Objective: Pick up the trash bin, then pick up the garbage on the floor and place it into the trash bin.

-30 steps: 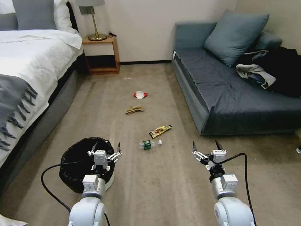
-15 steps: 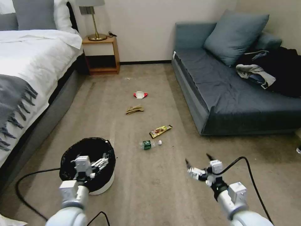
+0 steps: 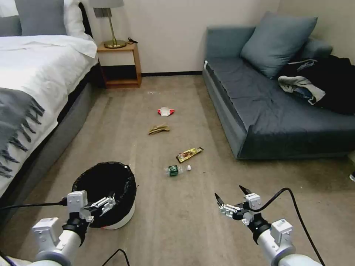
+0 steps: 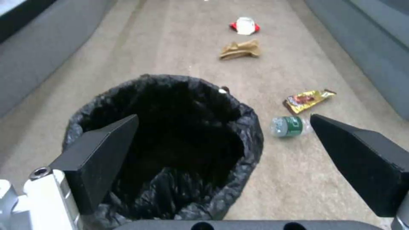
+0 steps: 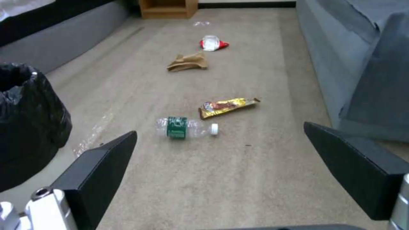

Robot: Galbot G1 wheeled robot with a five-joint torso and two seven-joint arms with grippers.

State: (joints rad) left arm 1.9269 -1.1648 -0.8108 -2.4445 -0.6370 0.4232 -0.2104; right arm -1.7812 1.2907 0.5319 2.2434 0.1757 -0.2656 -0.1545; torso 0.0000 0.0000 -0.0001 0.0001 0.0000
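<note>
Four pieces of garbage lie on the carpet beyond the trash bin [image 3: 104, 195], a low round white tub lined with a crinkled black bag that folds over its rim. Nearest the trash bin, just off its right side, is a clear bottle [image 3: 176, 170] with a green label and white cap, lying flat. Just past the bottle sits a yellow-brown snack wrapper [image 3: 189, 154]. Farther from the trash bin lies crumpled tan paper [image 3: 159, 128], and farthest of all a red-and-white crushed packet [image 3: 165, 111]. The trash bin stands upright on the floor near the bed [image 3: 33, 85].

The left arm reaches in low from the near side of the trash bin, its wrist angled toward the rim. The left gripper [image 3: 107, 201] hangs over the near edge of the black liner with its fingers spread wide and holds nothing; I cannot tell whether it touches the bag. The right arm stretches forward well to the right of the trash bin, and the right gripper [image 3: 230, 197] hovers above bare carpet, fingers wide apart and empty, short of the bottle.
</note>
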